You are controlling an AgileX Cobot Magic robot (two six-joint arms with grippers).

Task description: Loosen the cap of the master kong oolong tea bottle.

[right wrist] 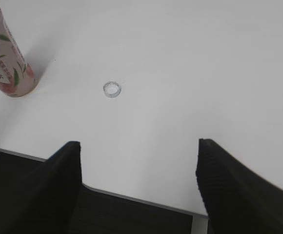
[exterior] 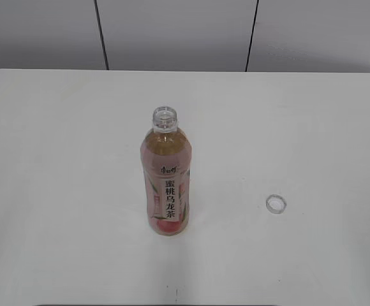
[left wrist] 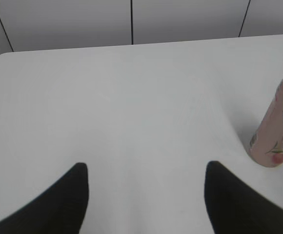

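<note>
The master kong oolong tea bottle (exterior: 165, 175) stands upright mid-table, with pale amber tea, a pink peach label and a white strip of black characters. Its neck is bare and open. The cap (exterior: 275, 203) lies on the table to the bottle's right, a small white ring with its open side up. In the right wrist view the cap (right wrist: 111, 89) lies ahead of my open, empty right gripper (right wrist: 137, 146), with the bottle (right wrist: 7, 63) at far left. My left gripper (left wrist: 144, 170) is open and empty over bare table, and the bottle (left wrist: 278, 131) is at its right edge. Neither gripper shows in the exterior view.
The white table (exterior: 57, 159) ends at a grey panelled wall (exterior: 172, 32) behind. Its front edge (right wrist: 131, 195) runs under my right gripper, with dark floor below.
</note>
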